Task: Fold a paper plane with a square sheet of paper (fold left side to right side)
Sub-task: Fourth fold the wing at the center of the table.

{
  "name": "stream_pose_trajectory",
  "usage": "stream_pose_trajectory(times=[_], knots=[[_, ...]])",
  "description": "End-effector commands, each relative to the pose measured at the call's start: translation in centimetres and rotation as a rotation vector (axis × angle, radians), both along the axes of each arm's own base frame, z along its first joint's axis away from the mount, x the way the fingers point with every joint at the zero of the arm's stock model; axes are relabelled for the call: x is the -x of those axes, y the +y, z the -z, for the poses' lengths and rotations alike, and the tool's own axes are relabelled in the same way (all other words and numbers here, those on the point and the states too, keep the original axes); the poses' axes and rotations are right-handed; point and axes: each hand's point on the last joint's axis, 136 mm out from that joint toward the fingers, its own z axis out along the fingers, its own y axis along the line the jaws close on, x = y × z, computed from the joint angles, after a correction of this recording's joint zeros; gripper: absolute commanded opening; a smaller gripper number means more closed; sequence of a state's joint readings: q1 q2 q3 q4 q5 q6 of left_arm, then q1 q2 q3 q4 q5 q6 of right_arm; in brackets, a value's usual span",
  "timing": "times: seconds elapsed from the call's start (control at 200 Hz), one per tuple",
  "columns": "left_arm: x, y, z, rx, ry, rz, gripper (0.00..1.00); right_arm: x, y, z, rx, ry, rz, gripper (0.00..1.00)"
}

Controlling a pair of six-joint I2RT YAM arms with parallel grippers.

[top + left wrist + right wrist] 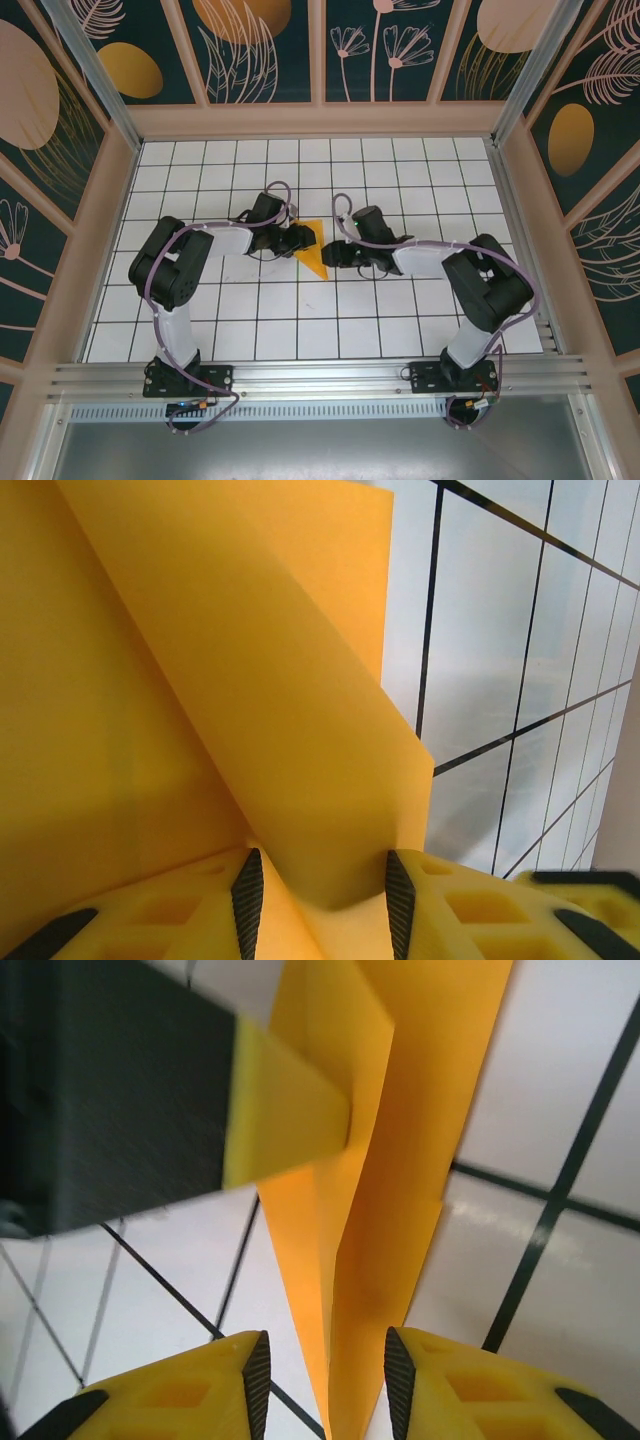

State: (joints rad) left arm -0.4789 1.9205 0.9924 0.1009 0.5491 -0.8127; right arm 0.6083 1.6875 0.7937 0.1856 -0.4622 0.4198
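On the white gridded desk point(400, 170), the pointed orange-yellow paper sheet point(313, 250) lies far-to-near: left gripper point(322, 878) straddles its raised left flap, grip unclear; right gripper point(325, 1368) stands parted astride its ridge.

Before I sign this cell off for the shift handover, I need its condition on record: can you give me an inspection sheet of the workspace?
Surface: white table with black grid lines, no stains seen.
Job's things: orange-yellow folded paper sheet, pointed, mid-table.
Clutter: nothing seen.
Grippers: left gripper around a raised paper flap, grip unclear; right gripper open around the paper ridge.
Cables: purple cables run along both arms.
Surroundings: dark teal floral-print walls; aluminium rail at near edge.
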Motion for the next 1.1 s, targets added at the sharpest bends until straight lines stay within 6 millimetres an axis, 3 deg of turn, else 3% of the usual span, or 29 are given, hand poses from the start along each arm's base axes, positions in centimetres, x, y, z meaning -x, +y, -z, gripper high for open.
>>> stream_pose_trajectory(times=[0.0, 0.195, 0.49, 1.091], knots=[[0.4, 0.5, 1.6, -0.053, 0.018, 0.009, 0.4, -0.7, 0.5, -3.5, -0.17, -0.009, -0.032, 0.39], [0.3, 0.4, 1.5, -0.051, 0.016, 0.012, 0.4, -4.5, -0.1, -3.3, -0.225, 0.046, 0.012, 0.37], [0.3, 0.4, 1.5, -0.049, 0.014, 0.013, 0.4, -6.6, 1.6, -1.2, -0.246, 0.129, 0.004, 0.34], [0.3, 0.3, 1.4, -0.045, 0.013, 0.013, 0.4, -5.6, 2.6, 1.0, -0.257, 0.204, -0.037, 0.3]])
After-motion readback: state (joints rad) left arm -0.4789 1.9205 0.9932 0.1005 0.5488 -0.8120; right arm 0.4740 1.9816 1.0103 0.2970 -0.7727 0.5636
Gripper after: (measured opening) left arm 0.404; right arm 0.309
